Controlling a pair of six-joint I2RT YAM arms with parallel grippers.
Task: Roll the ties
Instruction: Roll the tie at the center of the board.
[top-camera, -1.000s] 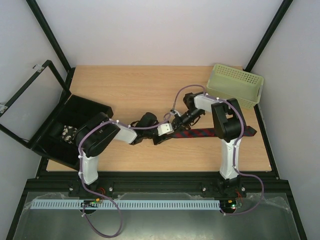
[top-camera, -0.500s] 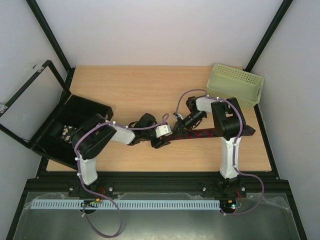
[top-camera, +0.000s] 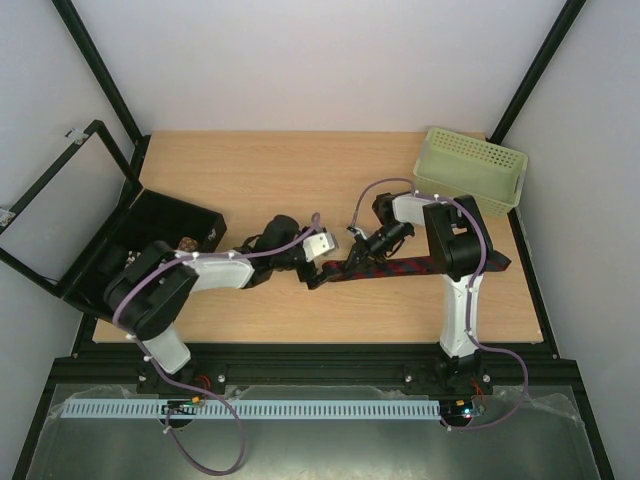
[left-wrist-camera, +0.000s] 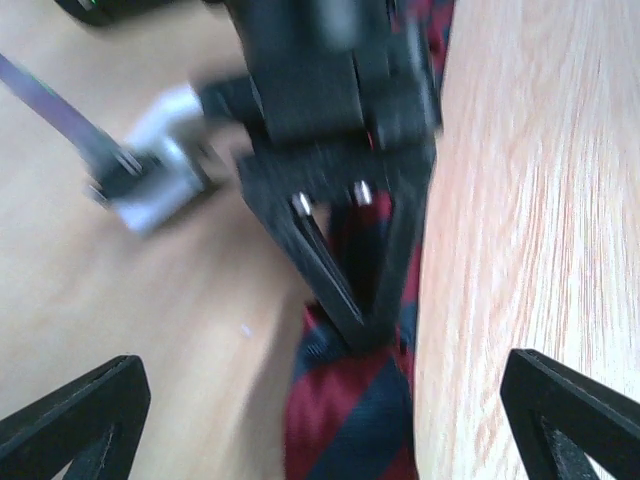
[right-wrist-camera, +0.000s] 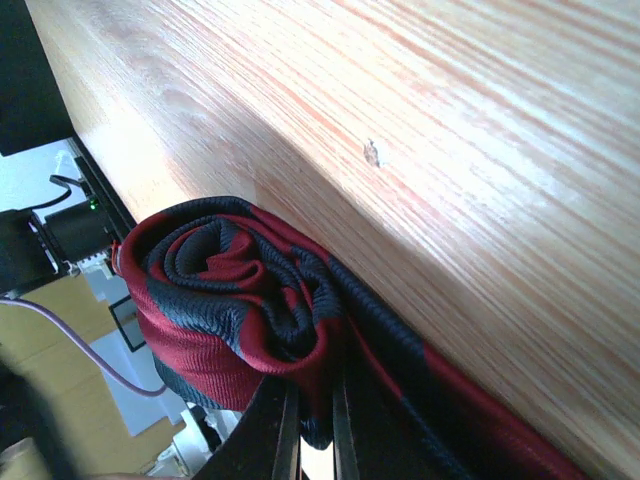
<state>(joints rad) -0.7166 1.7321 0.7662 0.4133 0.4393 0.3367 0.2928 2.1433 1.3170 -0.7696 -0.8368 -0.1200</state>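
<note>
A dark red tie with navy diagonal stripes (top-camera: 400, 268) lies on the wooden table (top-camera: 250, 180), running right from the centre. Its left end is coiled into a loose roll (right-wrist-camera: 220, 290). My right gripper (right-wrist-camera: 312, 430) is shut on the fabric at the roll's edge, and in the top view it (top-camera: 353, 262) sits at the tie's left end. My left gripper (left-wrist-camera: 320, 430) faces it with its fingertips (left-wrist-camera: 75, 420) spread wide on either side of the tie (left-wrist-camera: 350, 420), holding nothing. From above, the left gripper (top-camera: 320, 275) is just left of the roll.
A pale green perforated basket (top-camera: 472, 170) stands at the back right corner. An open black box (top-camera: 130, 255) sits at the left edge with a small patterned item (top-camera: 186, 242) inside. The right arm's upright link (top-camera: 455, 250) stands over the tie's right part.
My left gripper has opened wide and let go of the tie's rolled end. The left arm's elbow has swung to the left. The right gripper has stayed shut on the tie.
</note>
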